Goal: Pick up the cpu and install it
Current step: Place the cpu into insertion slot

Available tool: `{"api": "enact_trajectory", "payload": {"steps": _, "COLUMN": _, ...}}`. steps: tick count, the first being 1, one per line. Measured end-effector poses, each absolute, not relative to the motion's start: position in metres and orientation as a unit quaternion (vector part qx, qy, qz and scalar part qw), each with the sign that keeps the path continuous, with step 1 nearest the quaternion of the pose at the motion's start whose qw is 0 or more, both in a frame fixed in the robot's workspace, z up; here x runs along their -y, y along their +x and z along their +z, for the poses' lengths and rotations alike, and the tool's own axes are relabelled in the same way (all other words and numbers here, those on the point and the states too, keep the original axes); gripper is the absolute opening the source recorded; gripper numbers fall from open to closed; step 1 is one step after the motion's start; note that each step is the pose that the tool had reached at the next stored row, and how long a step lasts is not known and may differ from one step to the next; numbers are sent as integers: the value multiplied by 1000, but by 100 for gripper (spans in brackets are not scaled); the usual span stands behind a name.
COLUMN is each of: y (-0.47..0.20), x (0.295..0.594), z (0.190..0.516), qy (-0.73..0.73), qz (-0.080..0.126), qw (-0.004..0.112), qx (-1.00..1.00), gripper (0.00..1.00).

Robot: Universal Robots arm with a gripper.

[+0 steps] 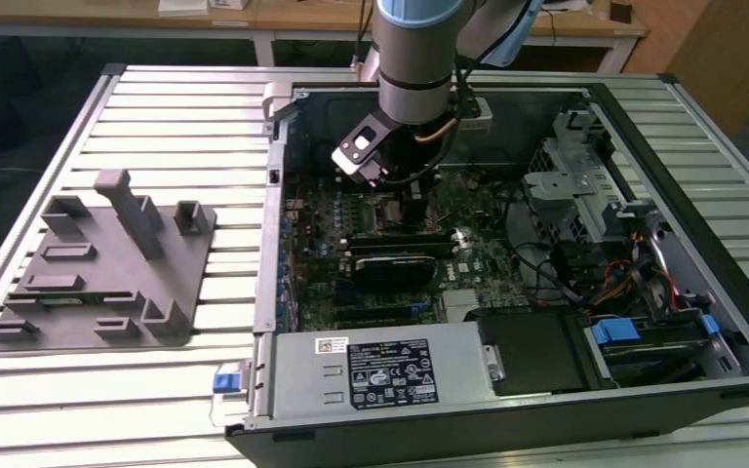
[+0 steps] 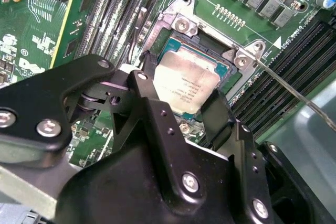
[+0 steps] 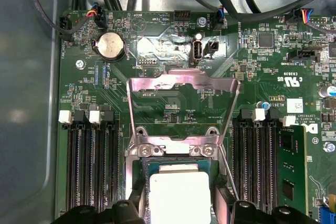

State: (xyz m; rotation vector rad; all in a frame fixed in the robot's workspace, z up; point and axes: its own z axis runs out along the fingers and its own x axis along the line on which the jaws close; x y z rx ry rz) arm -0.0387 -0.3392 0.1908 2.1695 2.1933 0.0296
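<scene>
The arm reaches down into the open computer case point(image 1: 268, 244), which lies on the slatted surface point(image 1: 179, 88). The gripper point(image 1: 412, 190) stands low over the motherboard point(image 1: 329, 263). A grey tray point(image 1: 101, 263) with upright posts sits on the surface at the exterior view's left, well apart from the case.

In both wrist views we see the gripper point(image 2: 184, 98) point(image 3: 179, 207) part open at the cpu point(image 2: 184, 83) point(image 3: 179, 192): its two black fingers point(image 2: 216, 114) stand on opposite sides of the chip. The cpu sits within the frame of the socket point(image 2: 181, 23) point(image 3: 173, 150), metal top facing up. We cannot tell whether it is fully seated.

In the first wrist view the load plate point(image 3: 181, 83) stands swung open beyond the socket, and memory slots point(image 3: 89, 156) flank it on both sides.
</scene>
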Motion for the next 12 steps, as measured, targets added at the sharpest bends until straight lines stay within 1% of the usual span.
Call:
{"api": "enact_trajectory", "payload": {"steps": 11, "y": -39, "x": 339, "z": 193, "qy": 703, "qz": 10, "qw": 28, "qx": -711, "gripper": 62}}
{"api": "enact_trajectory", "payload": {"steps": 12, "y": -39, "x": 339, "z": 193, "qy": 703, "qz": 9, "qw": 28, "qx": -711, "gripper": 60}}
